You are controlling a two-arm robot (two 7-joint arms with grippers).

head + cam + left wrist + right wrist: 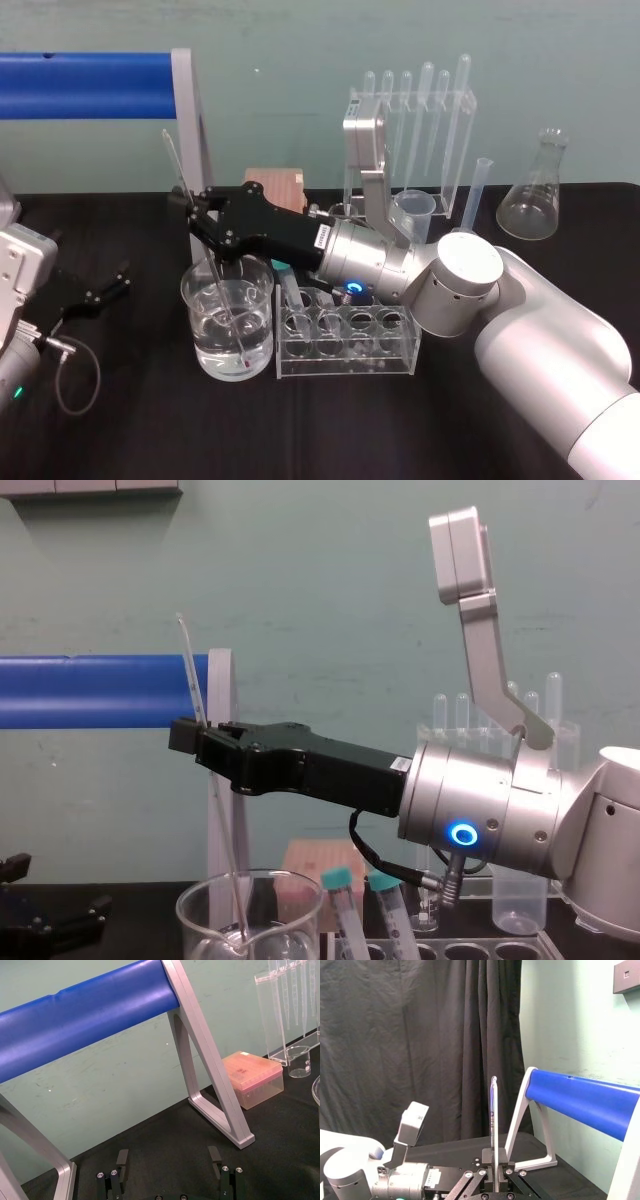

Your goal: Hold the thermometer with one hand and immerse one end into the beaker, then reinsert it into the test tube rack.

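Note:
My right gripper (pixel 197 213) reaches left over the beaker (pixel 262 330) and is shut on the thermometer (pixel 176 165), a long thin glass rod held a little tilted. The rod's lower end dips into the water near the beaker's bottom, and its top stands well above the fingers (pixel 192 738). The right wrist view shows the thermometer (pixel 493 1120) rising straight up from the closed jaws. The test tube rack (pixel 345 362) stands just right of the beaker, under the gripper's wrist, with capped tubes in it. My left gripper (pixel 95 295) rests open at the table's left.
A blue bar on a grey frame (pixel 90 85) runs behind the beaker at left. At the back stand a pink box (pixel 275 185), a clear pipette stand (pixel 410 110), a small plastic beaker (pixel 415 215), a slim cylinder (pixel 478 190) and a conical flask (pixel 532 200).

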